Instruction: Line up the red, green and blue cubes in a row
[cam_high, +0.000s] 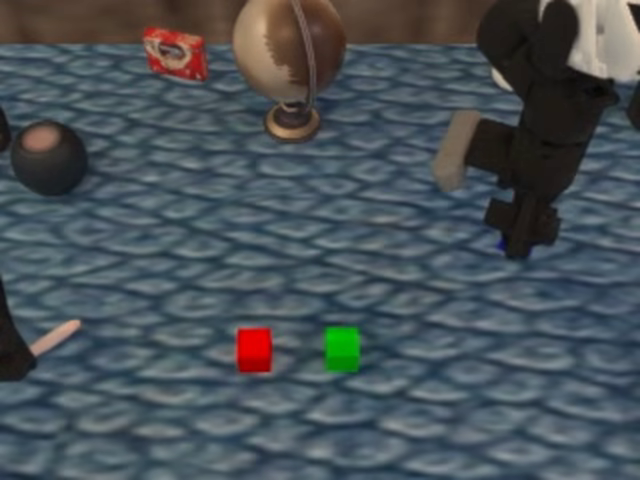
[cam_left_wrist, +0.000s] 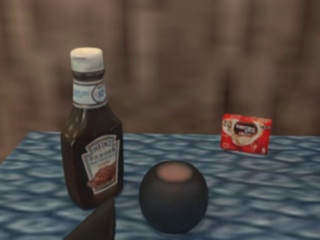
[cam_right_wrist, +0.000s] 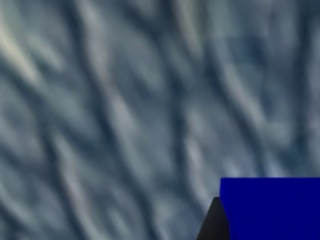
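Cubes red (cam_high: 254, 350) and green (cam_high: 342, 349) sit side by side near the desk's front edge, while the right gripper (cam_high: 520, 240), above the desk's right side, is closed on the blue cube (cam_right_wrist: 270, 208), probably light, rigid, best pinched on flat opposite faces.

top: overhead | left wrist: low, level | right wrist: close, tabletop (cam_right_wrist: 125, 100)

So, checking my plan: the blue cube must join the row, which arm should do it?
Right. The right gripper is already at the blue cube, right of the green cube; the left arm sits at the table's left edge.
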